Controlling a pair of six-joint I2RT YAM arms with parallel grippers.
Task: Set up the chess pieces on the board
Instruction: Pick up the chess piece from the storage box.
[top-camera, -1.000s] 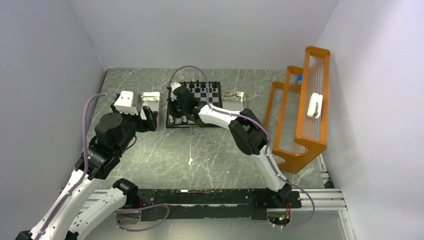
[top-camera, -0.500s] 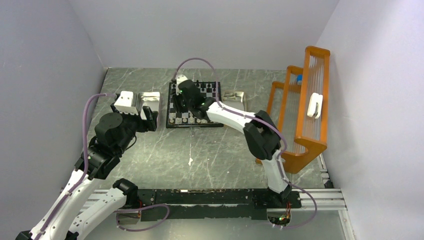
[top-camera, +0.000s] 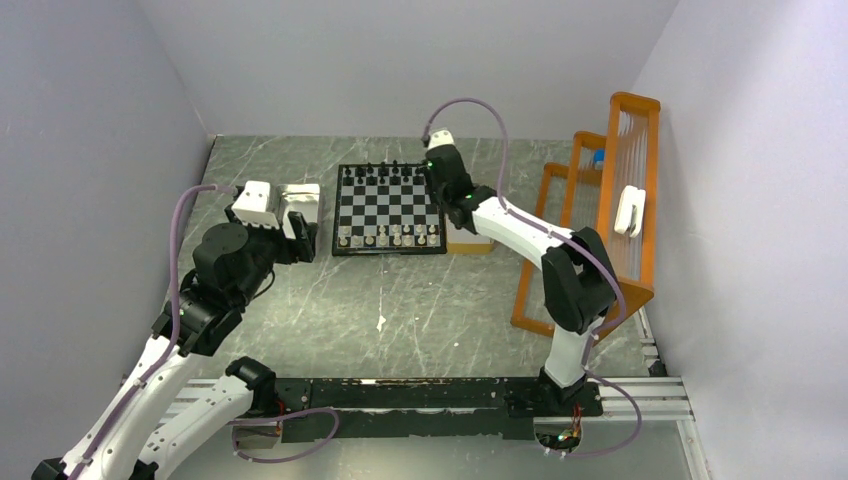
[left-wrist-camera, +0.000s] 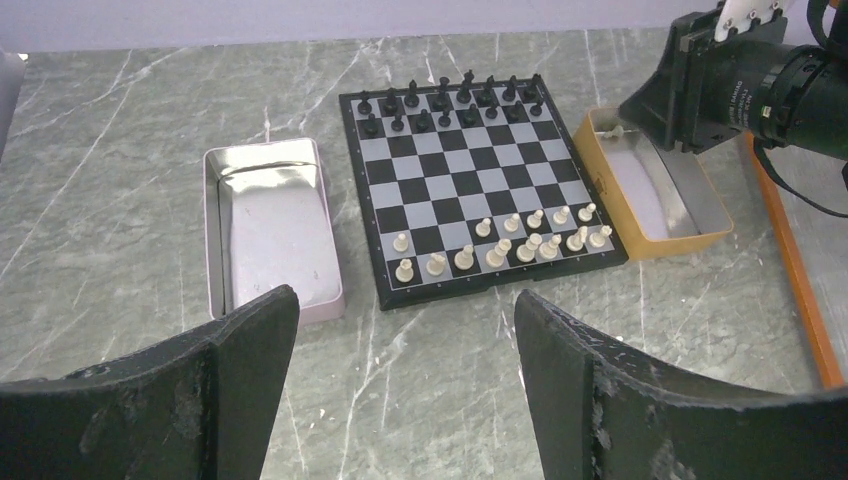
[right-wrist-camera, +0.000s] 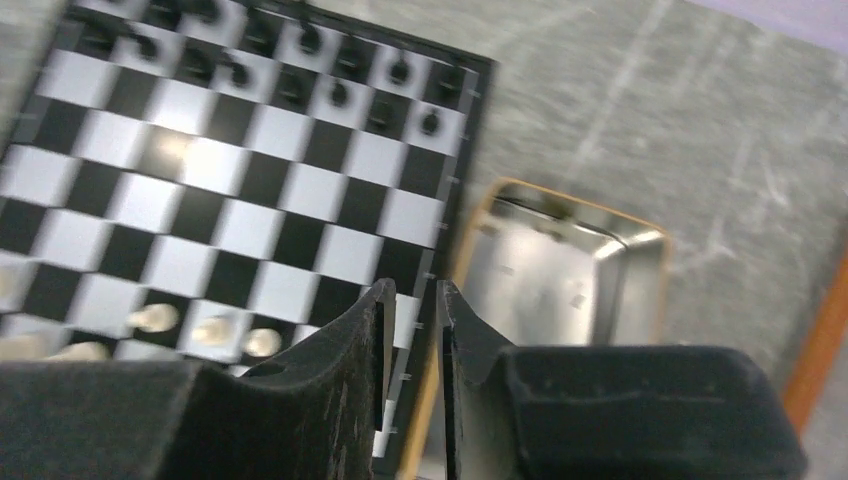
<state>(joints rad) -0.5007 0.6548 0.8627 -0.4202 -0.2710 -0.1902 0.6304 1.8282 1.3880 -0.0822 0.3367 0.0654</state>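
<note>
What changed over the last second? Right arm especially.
The right gripper swung from the near-left part of the board across to its right edge, by the tan tray. Its jaws are nearly shut, with nothing seen between them. Whether it set a piece down cannot be told. The left gripper stayed open, parked left of the board. The board did not move.

Grey marbled table. Orange rack stands at its right side. White clip hangs on the rack's tallest panel. Blue item at the rack's far end. Tan tray near the rack's left. Silvery tray well apart, further left.
</note>
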